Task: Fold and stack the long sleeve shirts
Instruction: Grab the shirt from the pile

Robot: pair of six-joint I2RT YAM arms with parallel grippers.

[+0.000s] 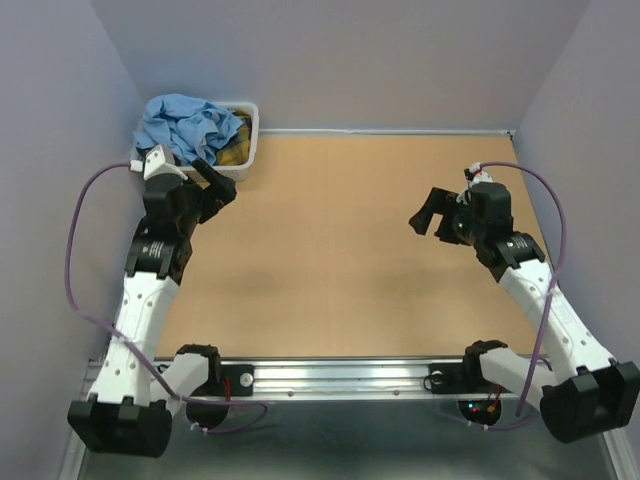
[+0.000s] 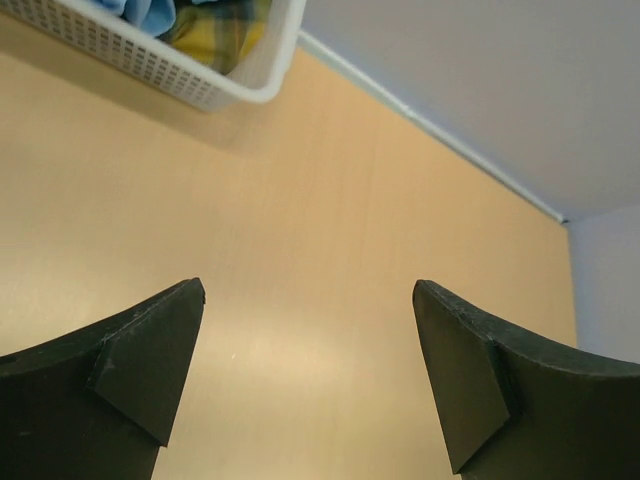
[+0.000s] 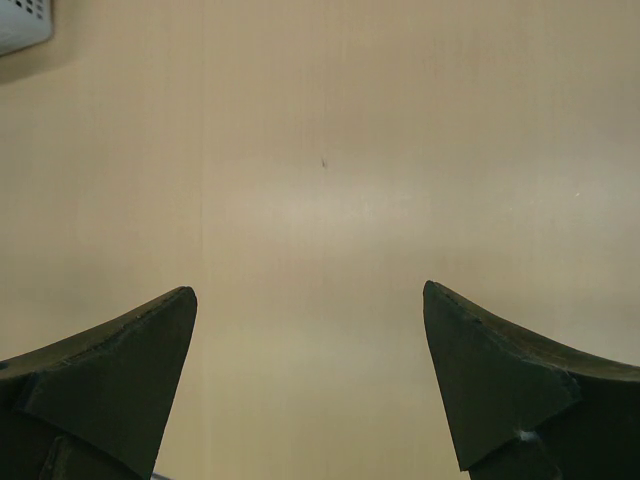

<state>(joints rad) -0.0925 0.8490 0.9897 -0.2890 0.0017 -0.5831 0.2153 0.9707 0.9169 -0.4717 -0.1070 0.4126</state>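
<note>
A crumpled light blue shirt [image 1: 188, 125] lies heaped in a white mesh basket [image 1: 252, 128] at the far left corner of the wooden table [image 1: 340, 270]. It spills over the basket's left rim, and a yellow checked cloth [image 1: 238, 140] shows beneath it on the basket's right side. Just in front of the basket, the left gripper [image 1: 218, 184] hangs above the table, jaws spread wide and holding nothing. Its wrist camera looks past both black fingers [image 2: 150, 350] to the basket's corner. Well apart from the basket, the right gripper [image 1: 425, 215] hangs over the table's right side, pointed toward the centre, jaws likewise wide apart and empty. A purple cable [image 1: 72, 250] loops from each arm
</note>
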